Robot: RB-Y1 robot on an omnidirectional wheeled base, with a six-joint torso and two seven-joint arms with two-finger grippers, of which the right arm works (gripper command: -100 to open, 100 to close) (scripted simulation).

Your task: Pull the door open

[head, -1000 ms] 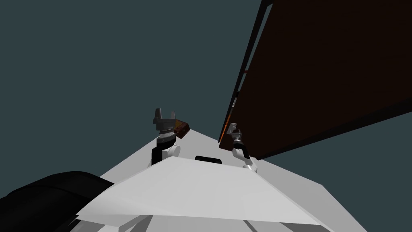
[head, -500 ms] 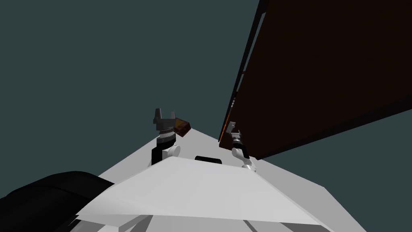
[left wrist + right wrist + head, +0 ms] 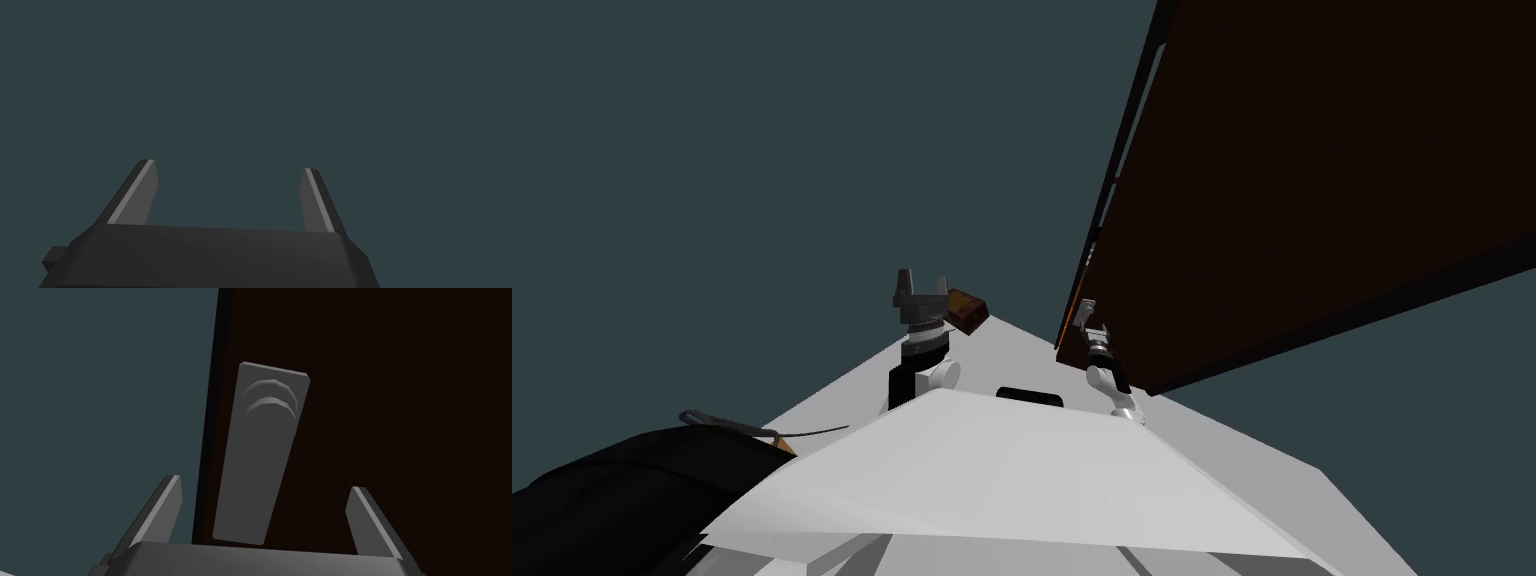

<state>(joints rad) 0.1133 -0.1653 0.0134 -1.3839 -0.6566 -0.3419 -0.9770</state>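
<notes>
Door [image 3: 1312, 150], dark brown, takes the upper right of the head view, its edge slanting down toward centre. The right gripper [image 3: 265, 484] is at that edge, fingers spread and released, with the grey handle plate [image 3: 262, 453] between them. Left of centre, the left gripper [image 3: 920, 285] is released too.

Dark brown door panel [image 3: 400, 413] looked like wood, faint grain, matt. Tall grey handle plate [image 3: 260, 453] on it was smooth and dull, material unclear. Thin light grey fingers [image 3: 162, 508] of the right gripper [image 3: 264, 484] were smooth, matt, its dark box [image 3: 250, 560] too. Plain teal-grey wall [image 3: 100, 388] looked flat, matt.
</notes>
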